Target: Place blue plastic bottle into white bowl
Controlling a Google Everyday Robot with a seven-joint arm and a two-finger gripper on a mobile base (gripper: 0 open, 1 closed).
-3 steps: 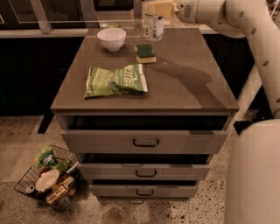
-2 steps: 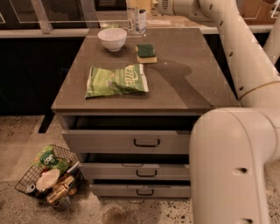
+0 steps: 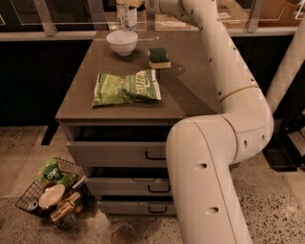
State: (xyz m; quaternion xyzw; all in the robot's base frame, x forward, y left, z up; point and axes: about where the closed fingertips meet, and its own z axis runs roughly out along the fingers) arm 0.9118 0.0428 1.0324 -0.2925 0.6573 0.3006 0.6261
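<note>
The blue plastic bottle [image 3: 127,16] is clear with a white label, and its top is cut off by the upper edge of the view. It hangs upright just above and behind the white bowl [image 3: 122,42], which sits at the back left of the brown table top [image 3: 190,90]. My gripper [image 3: 130,4] is at the very top of the view, shut on the bottle's upper part. My arm [image 3: 209,52] reaches in from the right across the table.
A green sponge [image 3: 158,57] lies right of the bowl. A green chip bag [image 3: 126,87] lies mid-table. Below the top are drawers [image 3: 119,152], the top one slightly open. A wire basket [image 3: 52,190] of items stands on the floor at left. A rail [image 3: 57,34] runs behind the table.
My gripper has carried the bottle leftward, from above the sponge to above the bowl. More of my arm fills the right side.
</note>
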